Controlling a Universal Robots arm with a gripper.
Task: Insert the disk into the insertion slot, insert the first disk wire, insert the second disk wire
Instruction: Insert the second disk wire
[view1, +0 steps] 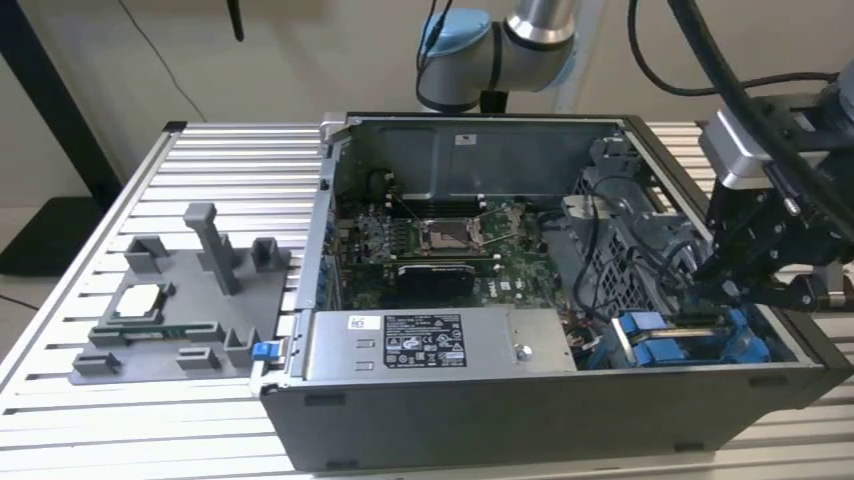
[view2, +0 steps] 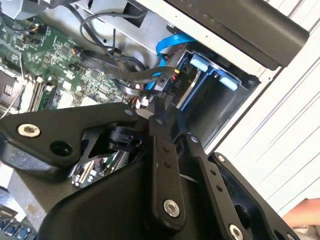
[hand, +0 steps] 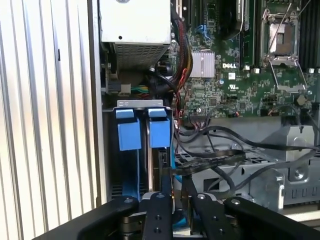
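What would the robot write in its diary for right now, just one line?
gripper: down inside computer case | at: cables beside insertion slot | blue tabs: in slot | fixture: untouched

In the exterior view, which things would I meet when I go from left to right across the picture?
Grey fixture with upright posts → silver power-supply box inside the open computer case → blue carrier tabs at the insertion slot → the claw.

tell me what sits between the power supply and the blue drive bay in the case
In the first wrist view, a bundle of cables fills the gap between the power supply and the drive bay.
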